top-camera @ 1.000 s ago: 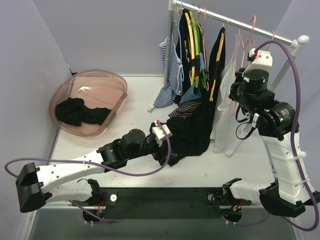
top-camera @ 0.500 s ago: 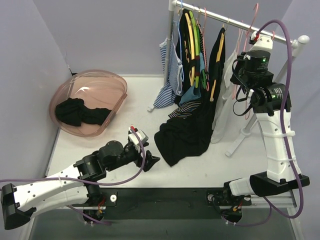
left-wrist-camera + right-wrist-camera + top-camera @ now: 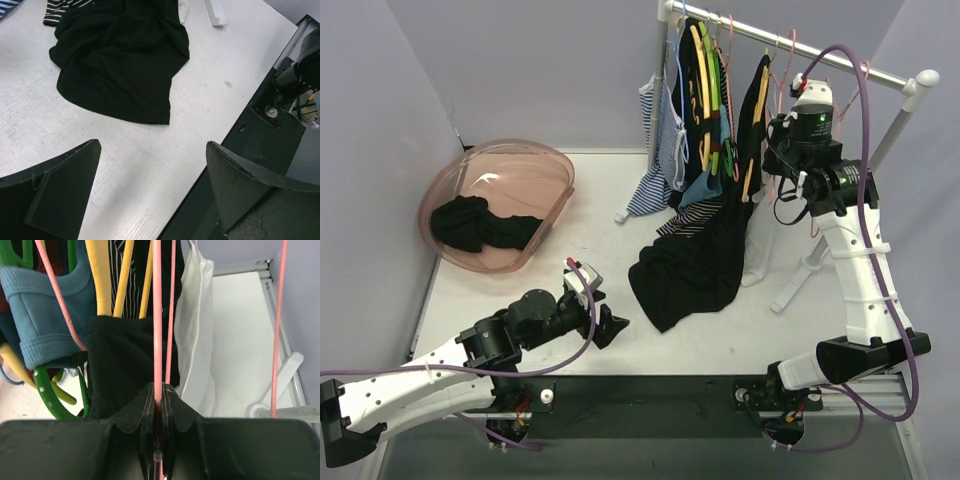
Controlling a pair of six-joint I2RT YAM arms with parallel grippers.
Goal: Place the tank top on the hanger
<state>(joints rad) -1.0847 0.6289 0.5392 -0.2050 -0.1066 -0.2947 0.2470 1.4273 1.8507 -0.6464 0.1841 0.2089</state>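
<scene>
My right gripper (image 3: 157, 390) is up at the clothes rail, shut on a thin pale-pink rod of the hanger (image 3: 157, 315). The white tank top (image 3: 197, 340) hangs just right of that rod, beside a black garment (image 3: 125, 355). From above, the tank top (image 3: 758, 250) droops between the black garment (image 3: 690, 270) and the rack's leg, below my right gripper (image 3: 782, 145). My left gripper (image 3: 150, 175) hovers low over the table, open with nothing between its fingers (image 3: 60, 190). It is apart from the black garment's hem (image 3: 120, 65).
The rail (image 3: 820, 57) carries yellow, green and pink hangers, a striped top (image 3: 655, 170) and a blue garment (image 3: 30, 310). The rack's white foot (image 3: 800, 275) rests on the table. A pink basin (image 3: 535, 160) holding dark cloth sits at the back left.
My left arm has drawn back toward the near left, away from the black garment. My right arm has moved left and slightly down along the rail with the pink hanger.
</scene>
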